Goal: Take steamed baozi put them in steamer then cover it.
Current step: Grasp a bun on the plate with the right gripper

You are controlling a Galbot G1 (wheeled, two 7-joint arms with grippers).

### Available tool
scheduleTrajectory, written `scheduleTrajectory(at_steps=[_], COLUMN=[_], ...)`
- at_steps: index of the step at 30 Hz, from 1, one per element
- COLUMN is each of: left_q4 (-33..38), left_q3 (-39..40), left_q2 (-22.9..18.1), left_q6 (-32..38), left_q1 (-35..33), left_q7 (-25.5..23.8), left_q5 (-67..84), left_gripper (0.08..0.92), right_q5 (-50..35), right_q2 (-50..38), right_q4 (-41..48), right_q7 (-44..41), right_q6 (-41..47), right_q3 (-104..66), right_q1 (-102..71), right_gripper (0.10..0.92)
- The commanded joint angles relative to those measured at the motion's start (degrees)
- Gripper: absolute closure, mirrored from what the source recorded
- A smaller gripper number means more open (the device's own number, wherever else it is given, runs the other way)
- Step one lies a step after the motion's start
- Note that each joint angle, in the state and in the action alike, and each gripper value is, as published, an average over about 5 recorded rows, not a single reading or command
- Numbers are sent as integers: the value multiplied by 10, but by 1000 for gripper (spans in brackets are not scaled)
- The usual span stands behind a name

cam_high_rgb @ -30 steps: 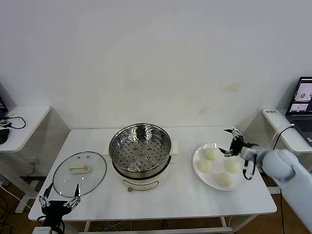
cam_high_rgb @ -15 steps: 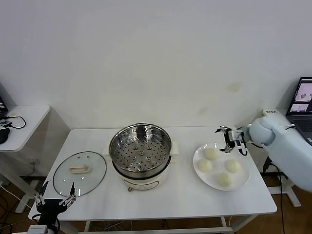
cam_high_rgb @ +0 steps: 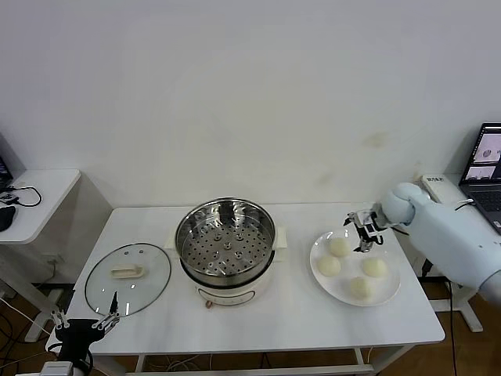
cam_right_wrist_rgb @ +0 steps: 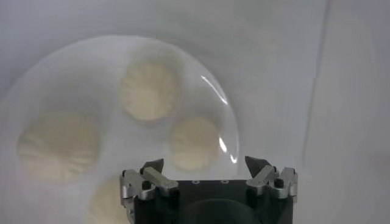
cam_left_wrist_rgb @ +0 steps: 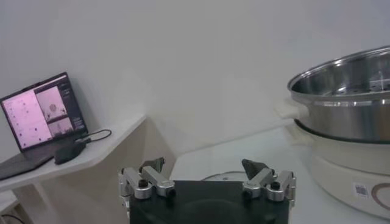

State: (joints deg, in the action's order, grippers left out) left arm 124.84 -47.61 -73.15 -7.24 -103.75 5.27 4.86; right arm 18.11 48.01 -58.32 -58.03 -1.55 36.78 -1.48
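Several cream-white steamed baozi (cam_high_rgb: pixel 340 247) lie on a white plate (cam_high_rgb: pixel 351 267) at the table's right. My right gripper (cam_high_rgb: pixel 362 229) hovers open just above the plate's far edge, nothing between its fingers; from its wrist the baozi (cam_right_wrist_rgb: pixel 194 143) show below it on the plate (cam_right_wrist_rgb: pixel 36 73). The steamer (cam_high_rgb: pixel 225 239), a shiny perforated basket on a cream pot base, stands empty at the table's middle. The cover (cam_high_rgb: pixel 127 272), a glass lid, lies flat on the table to the left. My left gripper (cam_high_rgb: pixel 84 321) hangs open and empty at the front left edge, below the cover, facing the back wall.
A side table (cam_high_rgb: pixel 31 200) with cables stands at the left. Another at the right carries a laptop (cam_high_rgb: pixel 489 168). The left wrist view shows a lit laptop (cam_left_wrist_rgb: pixel 39 112) on a side shelf. A white wall closes the back.
My right gripper has swung from the plate's right side to above its far edge, near the back baozi. My left gripper has barely moved at the table's front.
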Motion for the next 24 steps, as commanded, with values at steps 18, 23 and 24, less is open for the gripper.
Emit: scheduleTrajectory(at_steps=[18,23,24], left_q4=[-7,-6,-6], left_q3=[-3,-3,-3], left_q2=[4,3,3], left_q6=[3,4,5], left_q1=[-4,-6,-6], left_q7=[-1,-1,-1], left_q5=[-2,-4,-4], left_gripper=[177,177,177], right_q5=[64,66,67], right_q2=[100,112,115], right_q4=[134,148,151], right_q7=[21,22,22], right_q6=[-12,-8,-8], right_q3=[-32,-34,-34], right_q1=[-22,-19,-19], right_gripper=[203,224,232])
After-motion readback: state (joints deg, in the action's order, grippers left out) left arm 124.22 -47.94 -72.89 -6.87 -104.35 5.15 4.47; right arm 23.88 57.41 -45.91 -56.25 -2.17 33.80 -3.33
